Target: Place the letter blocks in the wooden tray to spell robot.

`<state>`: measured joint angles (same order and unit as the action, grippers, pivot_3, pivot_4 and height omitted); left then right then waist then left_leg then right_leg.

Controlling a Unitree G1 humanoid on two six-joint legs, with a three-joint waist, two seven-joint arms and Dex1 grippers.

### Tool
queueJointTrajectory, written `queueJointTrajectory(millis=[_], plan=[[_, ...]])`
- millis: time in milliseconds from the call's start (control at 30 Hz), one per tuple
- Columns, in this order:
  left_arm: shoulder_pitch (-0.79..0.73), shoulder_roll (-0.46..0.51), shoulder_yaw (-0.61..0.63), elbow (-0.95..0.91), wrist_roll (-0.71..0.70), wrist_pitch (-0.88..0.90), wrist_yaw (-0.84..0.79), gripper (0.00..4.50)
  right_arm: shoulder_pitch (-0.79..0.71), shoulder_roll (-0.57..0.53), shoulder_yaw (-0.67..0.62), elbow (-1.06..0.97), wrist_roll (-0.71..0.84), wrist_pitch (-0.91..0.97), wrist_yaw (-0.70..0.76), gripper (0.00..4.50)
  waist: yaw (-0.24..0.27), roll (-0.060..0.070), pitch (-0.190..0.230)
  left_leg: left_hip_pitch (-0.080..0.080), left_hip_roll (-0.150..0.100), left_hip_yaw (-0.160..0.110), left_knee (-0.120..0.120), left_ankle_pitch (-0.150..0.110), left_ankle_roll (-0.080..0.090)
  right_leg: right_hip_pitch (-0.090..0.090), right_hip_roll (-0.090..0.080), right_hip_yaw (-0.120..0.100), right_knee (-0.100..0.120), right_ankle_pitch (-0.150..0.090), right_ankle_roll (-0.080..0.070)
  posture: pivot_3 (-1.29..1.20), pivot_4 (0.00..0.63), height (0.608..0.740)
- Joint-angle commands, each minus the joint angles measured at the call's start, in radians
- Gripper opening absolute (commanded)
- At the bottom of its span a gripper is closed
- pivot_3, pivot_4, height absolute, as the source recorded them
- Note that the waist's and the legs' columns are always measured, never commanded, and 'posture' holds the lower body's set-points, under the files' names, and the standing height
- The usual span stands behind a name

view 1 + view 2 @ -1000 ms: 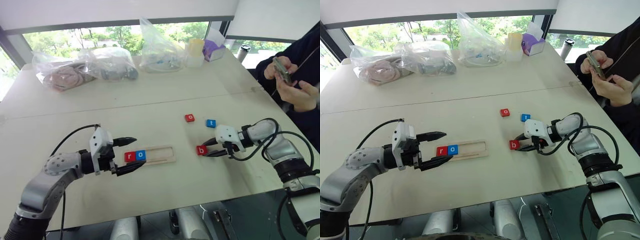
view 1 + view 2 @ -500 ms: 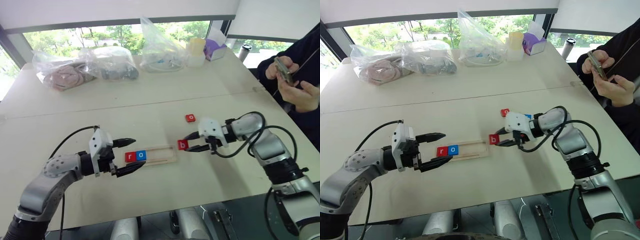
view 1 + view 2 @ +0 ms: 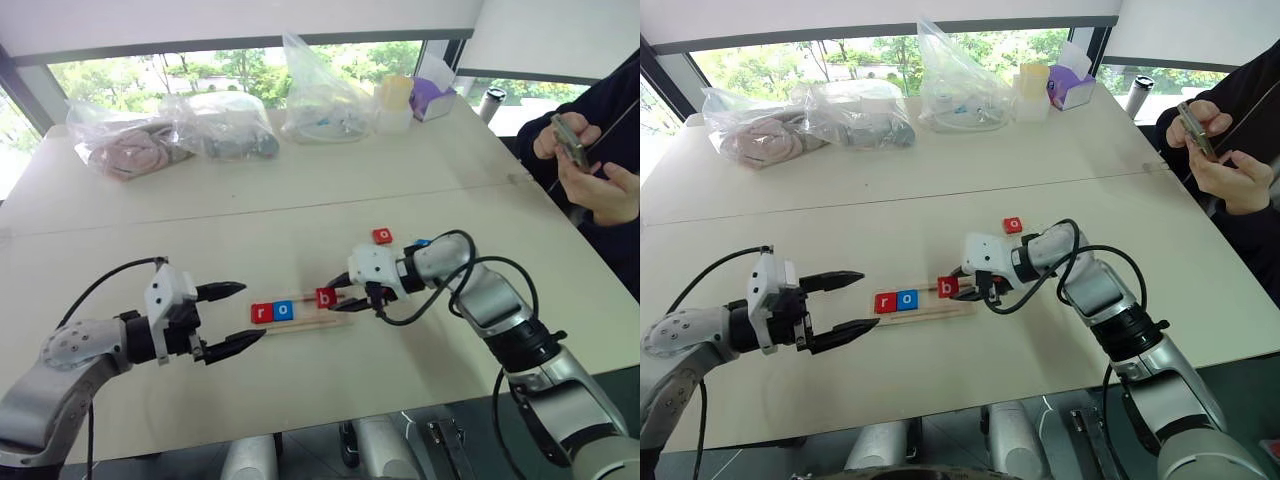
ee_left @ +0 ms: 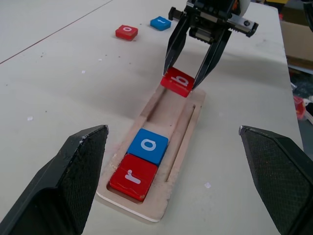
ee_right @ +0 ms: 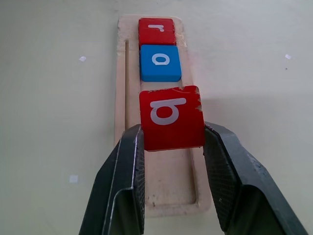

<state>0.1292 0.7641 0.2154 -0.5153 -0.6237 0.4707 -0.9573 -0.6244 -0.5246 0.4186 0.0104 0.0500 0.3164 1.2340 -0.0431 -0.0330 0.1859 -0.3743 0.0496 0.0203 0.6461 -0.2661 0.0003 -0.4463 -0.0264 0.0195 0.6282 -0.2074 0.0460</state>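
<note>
right gripper (image 5: 171, 142) holds b block (image 5: 171, 117); two blocks (image 4: 142, 159) in tray (image 4: 181, 142).

Bright daylight from far windows (image 3: 230, 70), glare on panes; soft shadows on table (image 3: 300, 180); views sharp, slight edge distortion.

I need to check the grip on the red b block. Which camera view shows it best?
The right wrist view: the red b block sits large between the right gripper fingers, above the wooden tray. The left wrist view shows the grip from the front, farther off. In both eye views the block is small.
</note>
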Motion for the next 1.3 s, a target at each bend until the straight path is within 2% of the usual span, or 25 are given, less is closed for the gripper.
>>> queueJointTrajectory(millis=[33,300,1300], plan=[[0.003,-0.001,0.018,-0.043,-0.018,-0.008,0.008,4.5,-0.028,0.05,0.026,0.03,-0.014,-0.022,-0.022,1.12,-0.002,0.0,0.0,0.0,0.0,0.0,0.0,0.0,0.0,0.0,0.0,0.0,0.0,0.0,0.0,0.0,0.15,0.74],[0.007,-0.009,0.011,-0.053,-0.02,-0.006,0.021,4.5,-0.029,0.089,0.047,0.061,-0.035,-0.032,-0.036,1.12,0.0,0.0,0.0,-0.001,0.0,0.0,-0.001,0.0,0.0,-0.001,0.0,0.0,0.0,0.0,0.0,0.0,0.15,0.74],[0.004,-0.026,-0.012,-0.059,-0.007,-0.011,0.04,4.5,-0.045,0.127,0.067,0.096,-0.054,-0.034,-0.034,1.12,-0.001,0.001,0.001,-0.001,0.0,0.0,-0.001,0.0,0.0,-0.002,0.0,0.0,0.0,0.0,0.0,0.0,0.15,0.74]])
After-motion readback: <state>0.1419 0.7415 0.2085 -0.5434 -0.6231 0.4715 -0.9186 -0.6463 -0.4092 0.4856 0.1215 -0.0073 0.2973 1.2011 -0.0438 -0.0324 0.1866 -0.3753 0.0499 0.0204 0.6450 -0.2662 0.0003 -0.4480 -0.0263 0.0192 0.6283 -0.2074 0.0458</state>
